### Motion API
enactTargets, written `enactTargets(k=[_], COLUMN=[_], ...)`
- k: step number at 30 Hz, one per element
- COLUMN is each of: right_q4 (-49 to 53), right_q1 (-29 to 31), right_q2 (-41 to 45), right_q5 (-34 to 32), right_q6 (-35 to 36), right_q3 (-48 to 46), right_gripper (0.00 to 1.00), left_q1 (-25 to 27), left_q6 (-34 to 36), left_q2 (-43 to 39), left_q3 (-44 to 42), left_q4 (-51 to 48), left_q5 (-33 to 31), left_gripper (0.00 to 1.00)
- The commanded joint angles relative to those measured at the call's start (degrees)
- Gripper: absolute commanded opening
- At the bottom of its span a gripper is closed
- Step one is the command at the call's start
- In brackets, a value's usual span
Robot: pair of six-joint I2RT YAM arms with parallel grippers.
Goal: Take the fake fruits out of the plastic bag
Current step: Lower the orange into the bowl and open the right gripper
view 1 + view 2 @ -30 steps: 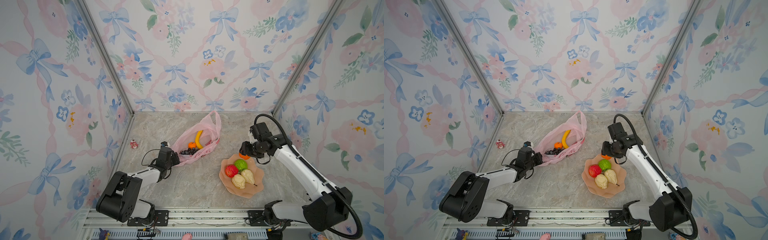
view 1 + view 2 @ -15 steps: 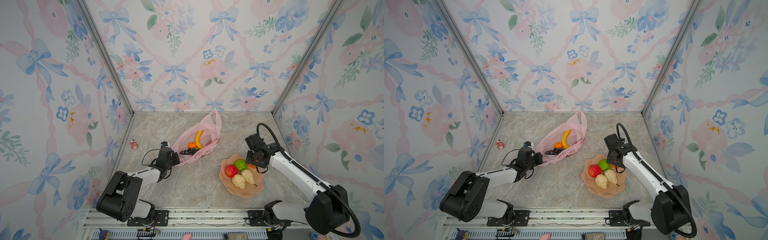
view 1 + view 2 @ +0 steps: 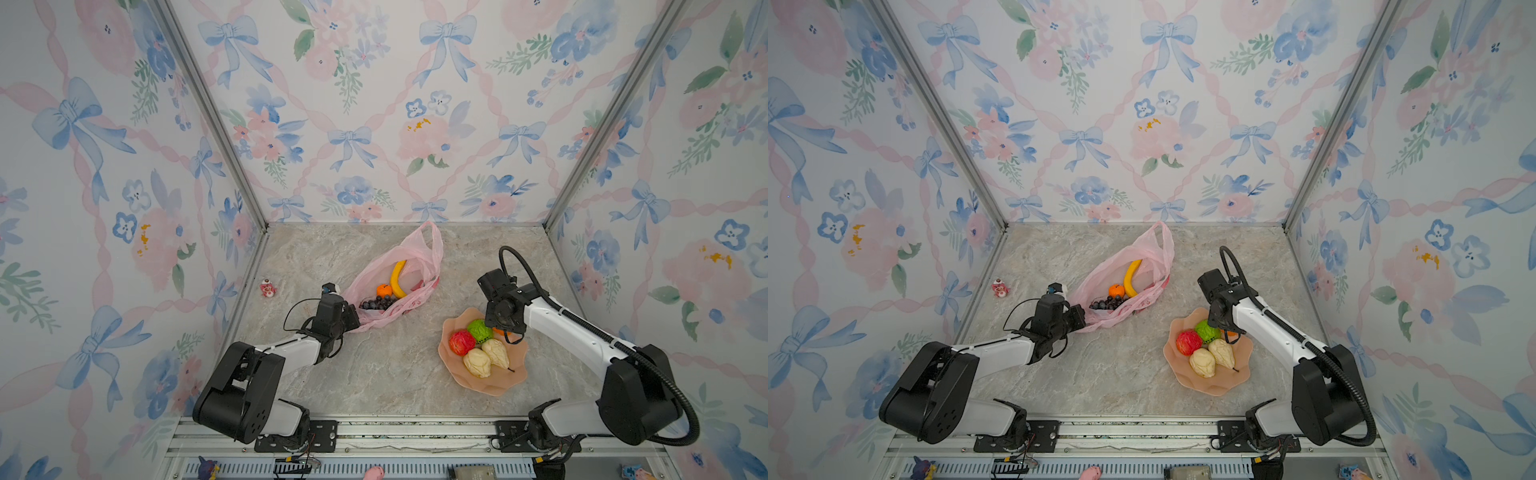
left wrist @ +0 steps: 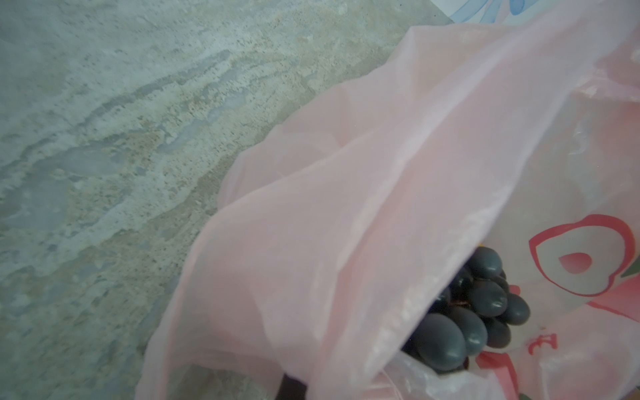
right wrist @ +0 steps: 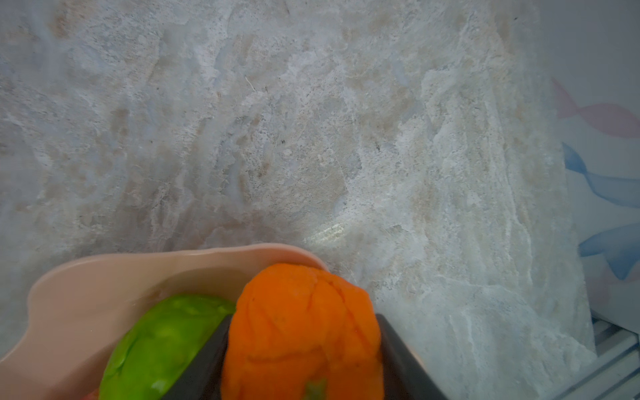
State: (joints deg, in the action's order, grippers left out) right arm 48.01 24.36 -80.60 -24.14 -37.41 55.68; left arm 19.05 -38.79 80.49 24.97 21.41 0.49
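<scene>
**mik:** Checking the right gripper (image 5: pixel 301 349) first. Its dark fingers (image 5: pixel 398 346) are clamped on either side of the held orange (image 5: pixel 298 311). It's at the back edge of the peach plate (image 5: pixel 104 277), just beside the green round fruit (image 5: pixel 162 346). Can't tell whether the orange is touching the plate.

**jo:** And the left one?

**mik:** The left gripper (image 3: pixel 353 322) is closed tight, pinching the near rim of the plastic bag (image 3: pixel 415 257). In its wrist view, pink film fills most of the shot with the grape bunch (image 4: pixel 478 311) tucked just under the fold.

**jo:** So where's the rest of the fruit?

**mik:** Inside the bag, mid-table, are the banana (image 3: pixel 397 276), the other orange (image 3: pixel 384 289) and the grapes, all bunched together. On the plate, in both top views, there's the red fruit (image 3: pixel 1188 341) touching the green one, with the two pears (image 3: pixel 1212 357) side by side in front of them. The little figurine (image 3: pixel 268 288) sits by the left wall, well apart from everything.
</scene>
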Motion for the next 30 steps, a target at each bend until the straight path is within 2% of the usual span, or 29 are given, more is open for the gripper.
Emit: enactTargets(k=[1, 7, 16, 20, 23, 27, 30], right_q4=[1.56, 1.6, 3.73, 4.46, 4.92, 3.5, 1.79], right_q1=[1.69, 2.71, 2.56, 2.12, 1.2, -1.16, -2.82], right_q2=[0.0, -0.35, 1.59, 3.28, 4.15, 4.95, 5.0], right_q5=[-2.55, -1.76, -1.97, -1.62, -1.1, 0.83, 5.58], right_q6=[-2.36, -4.26, -2.9, -1.58, -0.45, 1.28, 3.72], right_q3=[-1.22, -1.39, 0.63, 1.89, 2.79, 2.92, 2.79], right_gripper=[0.57, 0.67, 0.81, 0.83, 0.82, 0.7, 0.64], left_q1=[-0.49, -0.46, -0.46, -0.51, -0.48, -0.56, -0.55], left_q6=[0.99, 0.73, 0.78, 0.97, 0.96, 0.87, 0.9], left_q2=[0.27, 0.22, -0.13, 0.22, 0.29, 0.47, 0.22], left_q3=[0.47, 0.44, -0.02, 0.25, 0.32, 0.43, 0.37], left_q4=[0.97, 0.92, 0.94, 0.94, 0.98, 1.0, 0.92], left_q5=[0.48, 0.66, 0.44, 0.55, 0.55, 0.66, 0.66], left_gripper=[0.0, 0.0, 0.0, 0.0, 0.0, 0.0, 0.0])
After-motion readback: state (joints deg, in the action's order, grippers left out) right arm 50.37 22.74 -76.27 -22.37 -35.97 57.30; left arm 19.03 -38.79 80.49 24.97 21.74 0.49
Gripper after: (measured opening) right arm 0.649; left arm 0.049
